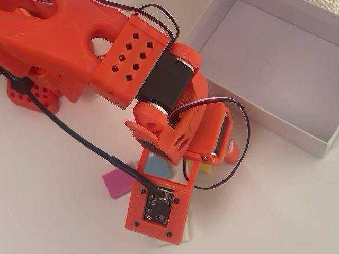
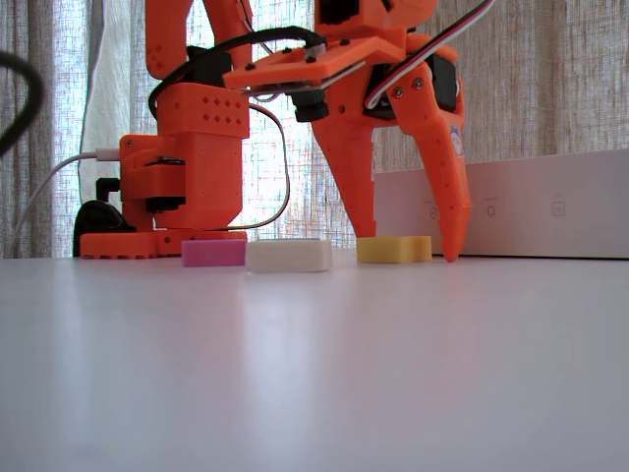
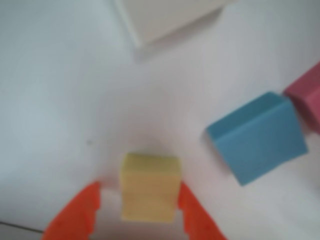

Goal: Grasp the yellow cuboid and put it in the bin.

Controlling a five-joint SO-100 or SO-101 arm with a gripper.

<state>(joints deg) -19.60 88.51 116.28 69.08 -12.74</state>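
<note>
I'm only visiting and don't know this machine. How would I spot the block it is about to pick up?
Find the big orange arm and follow it down to its jaws at the table. Between them, in the wrist view, sits the yellow cuboid, still resting on the white table. It is the only yellow block: the blue block and pink block lie off to the right, the cream-white block beyond.

Scanning for writing, I find nothing I can read. On the side of the bin (image 2: 531,211) in the fixed view I make out three small faint square marks, too small to make out. There is a little sticker on my finger (image 2: 456,140), colours only, no letters legible.
</note>
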